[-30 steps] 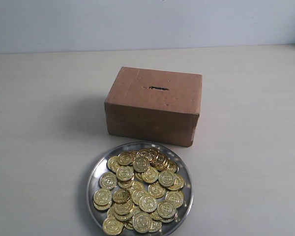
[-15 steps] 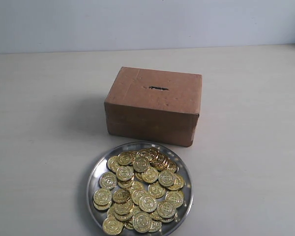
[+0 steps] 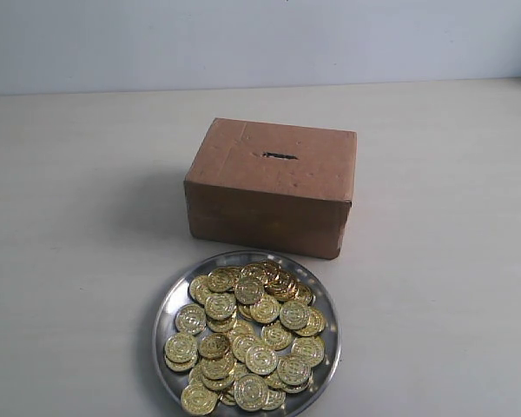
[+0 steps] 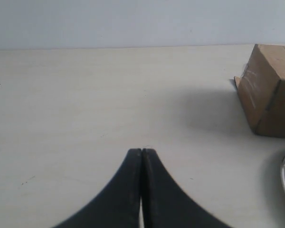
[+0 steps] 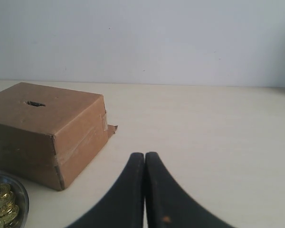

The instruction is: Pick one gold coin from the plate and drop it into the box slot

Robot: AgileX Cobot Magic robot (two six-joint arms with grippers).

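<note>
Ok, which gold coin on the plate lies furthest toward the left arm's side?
The gold coin flat beside the plate's left rim, just nearer the camera than mid-plate; all others lie further right.

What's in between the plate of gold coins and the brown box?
Nothing, just a bare strip of table between the plate and the box, shown in the exterior view.

Soft, even light, slightly grainy throughout. Ahead of the left claw [image 4: 141, 150], the box [image 4: 270, 95] casts a faint, blurred-edged shadow on the pale table [image 4: 85, 95]. That claw and the right claw [image 5: 145, 154] show near-black, with little surface detail — the coins [image 3: 247, 334] and the plate [image 3: 162, 314] rim glint mildly.
</note>
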